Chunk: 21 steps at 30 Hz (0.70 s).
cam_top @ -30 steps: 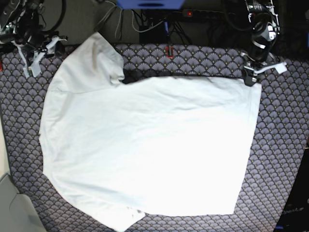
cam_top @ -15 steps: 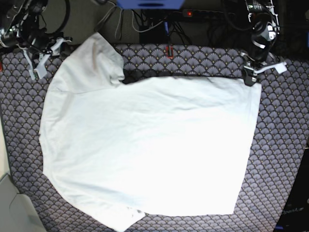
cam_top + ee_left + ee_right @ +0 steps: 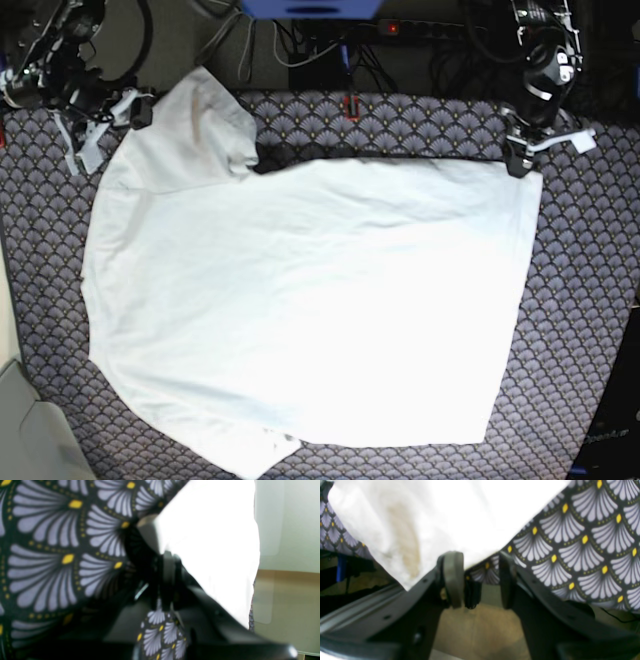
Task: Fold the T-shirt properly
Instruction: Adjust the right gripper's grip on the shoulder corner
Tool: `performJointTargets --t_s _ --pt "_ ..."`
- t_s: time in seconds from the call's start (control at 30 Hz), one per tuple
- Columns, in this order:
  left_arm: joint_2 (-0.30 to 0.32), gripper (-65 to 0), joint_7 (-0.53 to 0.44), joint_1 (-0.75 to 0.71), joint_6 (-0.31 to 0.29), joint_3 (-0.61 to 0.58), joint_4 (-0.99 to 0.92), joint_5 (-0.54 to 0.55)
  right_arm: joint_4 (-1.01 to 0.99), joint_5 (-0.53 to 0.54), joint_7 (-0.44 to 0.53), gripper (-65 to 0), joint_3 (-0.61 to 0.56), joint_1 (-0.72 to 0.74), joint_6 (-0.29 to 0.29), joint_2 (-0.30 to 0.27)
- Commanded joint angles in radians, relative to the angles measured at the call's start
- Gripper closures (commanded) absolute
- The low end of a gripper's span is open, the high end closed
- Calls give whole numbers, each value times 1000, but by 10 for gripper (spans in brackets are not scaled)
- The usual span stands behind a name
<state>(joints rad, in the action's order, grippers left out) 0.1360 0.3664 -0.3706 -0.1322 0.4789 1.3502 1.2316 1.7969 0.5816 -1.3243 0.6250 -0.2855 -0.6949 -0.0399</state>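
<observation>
Patterned cloth bears T-shirt, corner pinched by left gripper.

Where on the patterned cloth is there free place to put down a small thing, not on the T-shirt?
Free: the wide strip of patterned cloth right of the T-shirt, and the band above its top edge. Crowded: the top corners, where the left claw and right claw sit, and the cables behind.
</observation>
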Motion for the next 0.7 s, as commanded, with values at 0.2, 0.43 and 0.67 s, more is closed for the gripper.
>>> performJointTargets --t_s 0.2,0.43,0.67 --pt "12 -3 -4 -8 1 4 13 1 -85 19 13 -249 0 21 -3 5" --pt "14 -3 -4 -8 1 5 13 1 -113 19 10 -249 2 25 -3 4" --pt "14 -3 -4 -8 1 2 13 1 -115 19 9 -244 0 33 -3 25"
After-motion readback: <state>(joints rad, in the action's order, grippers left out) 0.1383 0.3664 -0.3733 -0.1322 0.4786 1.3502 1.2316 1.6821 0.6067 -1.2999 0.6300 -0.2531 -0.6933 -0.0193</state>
